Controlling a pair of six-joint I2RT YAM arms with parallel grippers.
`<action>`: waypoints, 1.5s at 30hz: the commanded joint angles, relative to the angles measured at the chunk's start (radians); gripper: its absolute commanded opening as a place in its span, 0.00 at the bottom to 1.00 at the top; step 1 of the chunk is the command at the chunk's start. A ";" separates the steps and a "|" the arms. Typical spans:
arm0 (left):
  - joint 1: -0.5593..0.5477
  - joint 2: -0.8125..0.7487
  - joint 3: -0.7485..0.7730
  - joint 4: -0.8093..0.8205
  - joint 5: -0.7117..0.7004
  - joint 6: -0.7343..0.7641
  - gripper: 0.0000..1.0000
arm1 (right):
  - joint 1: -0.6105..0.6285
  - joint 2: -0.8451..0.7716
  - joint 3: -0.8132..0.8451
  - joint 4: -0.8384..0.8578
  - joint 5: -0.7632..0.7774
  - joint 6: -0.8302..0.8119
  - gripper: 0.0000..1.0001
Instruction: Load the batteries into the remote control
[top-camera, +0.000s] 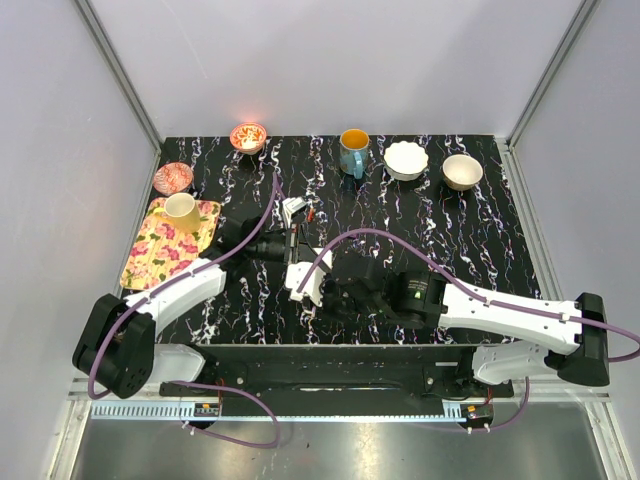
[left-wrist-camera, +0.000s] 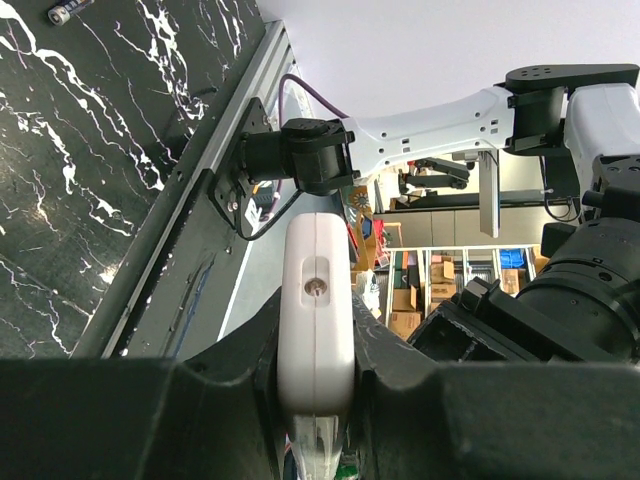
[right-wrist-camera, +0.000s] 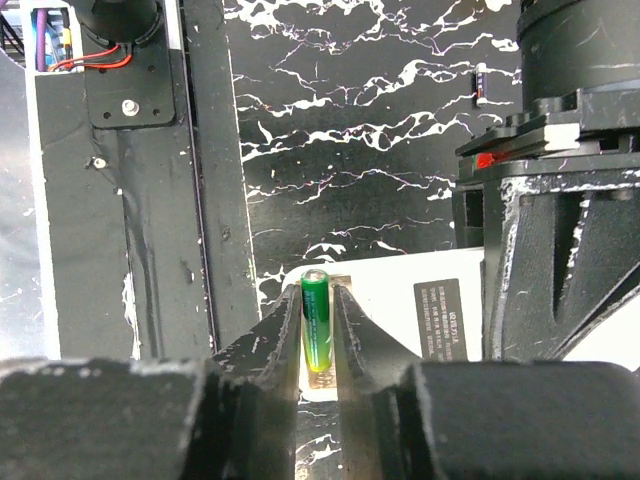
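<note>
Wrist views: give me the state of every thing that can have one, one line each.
remote control: clamped between left gripper fingers.
left gripper: shut on remote control.
green battery: between right gripper fingers, over the remote control.
right gripper: fingers flank green battery; grip unclear.
loose battery: lying on table.

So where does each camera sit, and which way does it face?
Top external: overhead, near side, looking down at the table; both arms show.
Left wrist: faces the table's near edge; left gripper clamps the remote control.
Right wrist: faces down; green battery between fingers of the right gripper.
Shared: all views show the remote control.
</note>
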 joint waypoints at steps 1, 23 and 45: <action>0.001 -0.045 0.030 0.038 0.020 -0.026 0.00 | 0.008 0.014 0.029 -0.060 0.039 0.017 0.25; 0.001 -0.026 0.030 0.035 0.021 -0.018 0.00 | 0.008 -0.021 0.031 -0.067 0.018 0.011 0.07; 0.001 -0.019 0.035 0.050 0.037 -0.026 0.00 | 0.008 -0.005 0.051 -0.129 0.008 -0.014 0.20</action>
